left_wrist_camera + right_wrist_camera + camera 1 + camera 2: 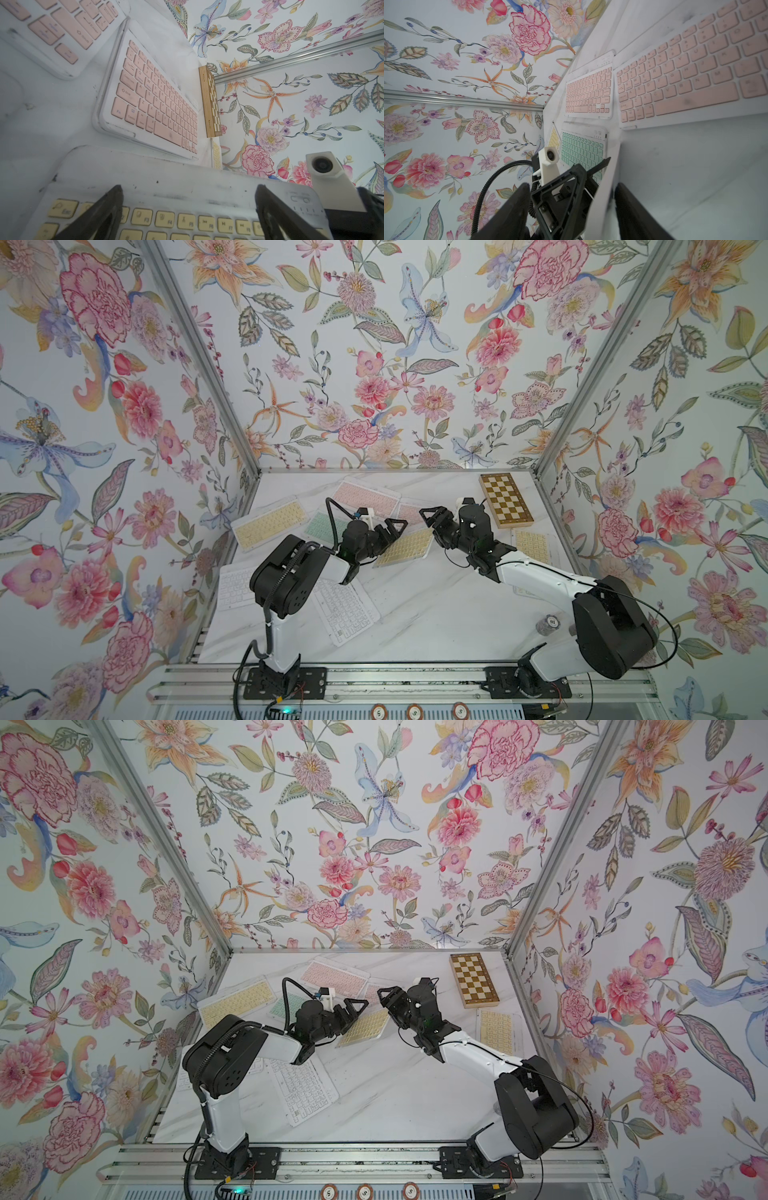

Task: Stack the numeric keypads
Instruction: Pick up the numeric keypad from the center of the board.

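Floral walls [374, 364] box in a white marble bench [415, 622] strewn with pastel keypads [270, 524], and the action is dead centre: the yellow keypad [405, 548] sits tilted between the two arms, probably tipped up so a jaw can get around its thin edge. Left gripper [392, 533] is spread wide over the key face, fingers [97, 220] well apart and clamping nothing. Over at the keypad's other end, right gripper [432, 524] straddles the edge with jaws partly apart, one side just beside the frame and the other clear, so no firm hold yet by the look of it.
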Controlling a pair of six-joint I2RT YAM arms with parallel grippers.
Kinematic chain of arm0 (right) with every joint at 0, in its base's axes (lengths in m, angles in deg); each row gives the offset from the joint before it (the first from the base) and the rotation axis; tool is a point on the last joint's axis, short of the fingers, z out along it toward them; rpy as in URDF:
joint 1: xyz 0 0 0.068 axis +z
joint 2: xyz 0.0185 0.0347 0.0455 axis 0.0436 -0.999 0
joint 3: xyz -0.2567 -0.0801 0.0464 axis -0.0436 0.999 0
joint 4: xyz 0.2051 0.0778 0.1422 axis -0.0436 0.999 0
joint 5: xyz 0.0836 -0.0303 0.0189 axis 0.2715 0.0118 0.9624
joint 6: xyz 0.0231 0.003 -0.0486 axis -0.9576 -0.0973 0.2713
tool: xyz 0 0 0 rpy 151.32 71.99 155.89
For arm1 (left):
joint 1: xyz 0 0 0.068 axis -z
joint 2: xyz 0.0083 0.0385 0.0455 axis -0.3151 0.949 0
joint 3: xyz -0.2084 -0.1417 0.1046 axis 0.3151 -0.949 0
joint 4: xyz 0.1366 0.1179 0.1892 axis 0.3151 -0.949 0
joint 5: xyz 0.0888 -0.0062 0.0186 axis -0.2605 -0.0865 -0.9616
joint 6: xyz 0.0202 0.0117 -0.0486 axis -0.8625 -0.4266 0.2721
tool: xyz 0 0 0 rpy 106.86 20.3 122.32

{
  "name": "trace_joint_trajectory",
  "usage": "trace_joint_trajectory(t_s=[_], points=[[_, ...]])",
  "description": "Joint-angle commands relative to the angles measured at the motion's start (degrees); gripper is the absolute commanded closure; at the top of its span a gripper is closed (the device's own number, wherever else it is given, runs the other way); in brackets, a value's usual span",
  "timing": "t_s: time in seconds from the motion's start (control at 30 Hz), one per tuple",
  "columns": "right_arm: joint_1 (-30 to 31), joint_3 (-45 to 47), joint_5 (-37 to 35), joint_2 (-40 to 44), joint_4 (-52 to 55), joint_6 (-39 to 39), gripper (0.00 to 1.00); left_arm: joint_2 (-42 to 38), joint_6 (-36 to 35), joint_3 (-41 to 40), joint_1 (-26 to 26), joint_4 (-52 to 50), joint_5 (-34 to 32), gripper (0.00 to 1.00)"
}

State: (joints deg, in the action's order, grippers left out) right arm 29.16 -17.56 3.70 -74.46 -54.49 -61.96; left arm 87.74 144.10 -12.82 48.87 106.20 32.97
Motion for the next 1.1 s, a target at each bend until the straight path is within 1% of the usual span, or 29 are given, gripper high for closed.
trace_joint_trajectory(t_s=[0.0,0.07,0.2,0.23,0.37,0.6,0.67,0.83,1.0,1.07], points=[[-0.3,-2.1,1.1,0.8,6.0,2.7,0.41,-1.2,-0.5,-0.8,-0.1,1.1,1.8,0.01],[-0.6,-2.6,1.0,1.5,8.4,3.9,0.42,-1.0,-0.5,-0.8,-0.1,1.2,1.8,0.01],[-1.2,-4.3,1.9,2.4,12.3,6.8,0.56,-0.8,-0.5,-0.7,-0.1,1.2,1.8,0.01],[-1.3,-4.3,2.3,2.5,12.6,7.2,0.58,-0.7,-0.5,-0.7,-0.1,1.3,1.9,0.01],[-1.4,-4.8,3.1,3.0,15.2,8.9,0.59,-0.5,-0.3,-0.9,-0.1,1.6,1.8,0.01],[-1.9,-4.4,3.8,4.7,17.6,11.0,0.69,-0.3,-0.4,-1.0,-0.1,1.7,1.7,0.01],[-2.1,-4.3,3.7,5.2,18.3,11.7,0.7,-0.3,-0.4,-1.0,-0.2,1.7,1.6,0.01],[-3.0,-4.3,4.0,6.4,19.8,14.0,0.8,-0.5,-0.9,-0.8,-0.2,1.1,1.6,0.01],[-4.2,-4.5,6.1,6.0,20.1,16.3,0.95,-1.7,-2.4,0.4,-0.3,-1.6,1.7,0.01],[-4.9,-4.5,7.1,5.8,20.0,17.8,0.98,-2.6,-3.5,1.4,-0.3,-3.4,2.1,0.01]])
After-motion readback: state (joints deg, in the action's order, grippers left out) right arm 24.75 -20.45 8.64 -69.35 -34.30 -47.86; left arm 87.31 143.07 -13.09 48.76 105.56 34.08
